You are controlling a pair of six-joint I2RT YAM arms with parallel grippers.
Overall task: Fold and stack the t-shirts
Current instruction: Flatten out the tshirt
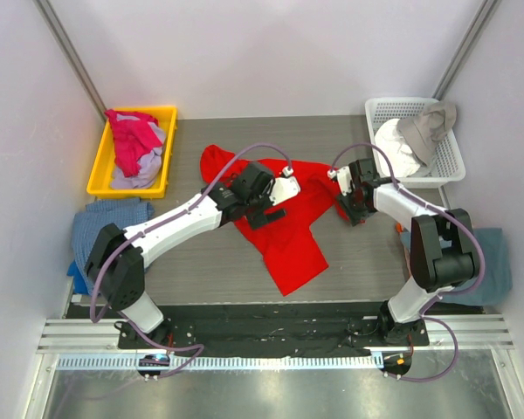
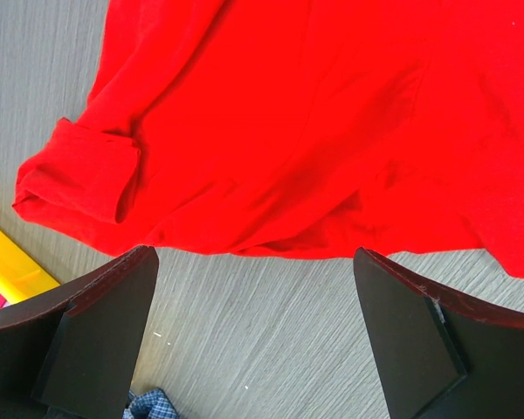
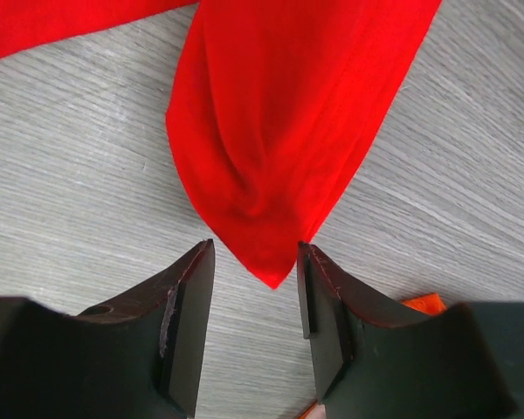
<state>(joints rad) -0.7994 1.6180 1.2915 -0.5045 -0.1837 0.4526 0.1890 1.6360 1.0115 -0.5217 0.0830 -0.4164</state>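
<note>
The red t-shirt (image 1: 288, 236) lies rumpled on the table (image 1: 210, 262). Its near edge is just ahead of the left gripper (image 2: 253, 271), whose jaws are spread wide and empty, and one pointed corner pokes into the half-open gap of the right gripper (image 3: 256, 253), unpinched. The two look poised to spread it out. Nothing lies between jaws and cloth; the yellow bin (image 1: 100, 179) lies outside the left jaws and the white basket (image 1: 454, 161) well beyond the right.

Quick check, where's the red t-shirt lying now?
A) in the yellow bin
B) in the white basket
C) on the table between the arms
C: the red t-shirt lies spread on the table, outside both the yellow bin and the white basket.
</note>
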